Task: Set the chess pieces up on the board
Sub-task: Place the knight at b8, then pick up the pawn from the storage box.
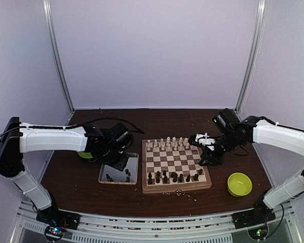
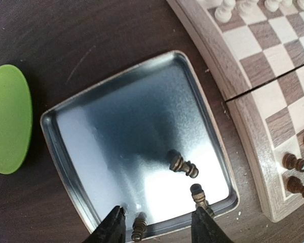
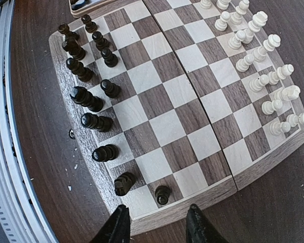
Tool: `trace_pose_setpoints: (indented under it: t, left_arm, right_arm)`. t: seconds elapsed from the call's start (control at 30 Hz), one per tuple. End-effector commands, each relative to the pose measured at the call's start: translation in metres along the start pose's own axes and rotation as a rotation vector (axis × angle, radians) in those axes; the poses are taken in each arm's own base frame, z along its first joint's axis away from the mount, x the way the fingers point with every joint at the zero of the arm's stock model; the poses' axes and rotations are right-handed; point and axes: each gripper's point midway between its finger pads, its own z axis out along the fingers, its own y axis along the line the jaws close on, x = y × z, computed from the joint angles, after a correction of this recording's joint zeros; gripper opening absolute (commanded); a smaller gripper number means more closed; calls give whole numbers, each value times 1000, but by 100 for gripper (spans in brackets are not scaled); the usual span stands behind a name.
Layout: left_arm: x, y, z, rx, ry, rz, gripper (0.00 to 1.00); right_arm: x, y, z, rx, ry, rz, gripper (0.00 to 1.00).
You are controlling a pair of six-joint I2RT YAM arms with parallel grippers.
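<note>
The wooden board (image 1: 175,164) lies mid-table, with several dark pieces (image 1: 164,177) on its near rows and pale ones on the far rows. Three dark pieces remain in the silver tray (image 2: 116,121): one lying mid-tray (image 2: 184,165), one by the near right rim (image 2: 198,194), one at the near rim (image 2: 139,228). My left gripper (image 2: 159,228) is open and empty, low over the tray's near edge. My right gripper (image 3: 156,227) is open and empty at the board's right edge (image 3: 192,200), just behind a dark pawn (image 3: 162,194) and a knight (image 3: 123,183).
A green bowl (image 1: 239,184) sits right of the board, and another green dish (image 2: 7,119) lies left of the tray. Pale crumbs lie on the table in front of the board (image 1: 185,193). A black cable (image 1: 111,120) runs behind the left arm.
</note>
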Motion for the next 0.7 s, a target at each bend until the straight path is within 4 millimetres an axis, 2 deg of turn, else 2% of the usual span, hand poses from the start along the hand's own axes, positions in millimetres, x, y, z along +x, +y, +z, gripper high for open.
trace_pose_setpoints:
  t: [0.0,0.1,0.2,0.3,0.43,0.53,0.67]
  left_arm:
    - [8,-10,12,54,71,103,46]
    - [12,-9,14,110,90,229,48]
    - [19,16,16,99,180,170,48]
    - [28,37,13,33,222,78,42]
    - [42,42,3,26,254,-1,32]
    - [51,45,-1,27,257,-37,32]
    - [54,42,5,36,275,-27,32]
  right_arm:
    - [-5,2,2,-18,-26,7,38]
    - [-2,3,3,-21,-21,6,38]
    - [-1,4,2,-20,-23,-2,38]
    - [1,4,1,-12,-20,-9,38]
    - [1,2,-1,-2,-23,-15,38]
    - [0,4,0,-14,-25,-15,38]
    - [-1,5,2,-34,-22,-14,38]
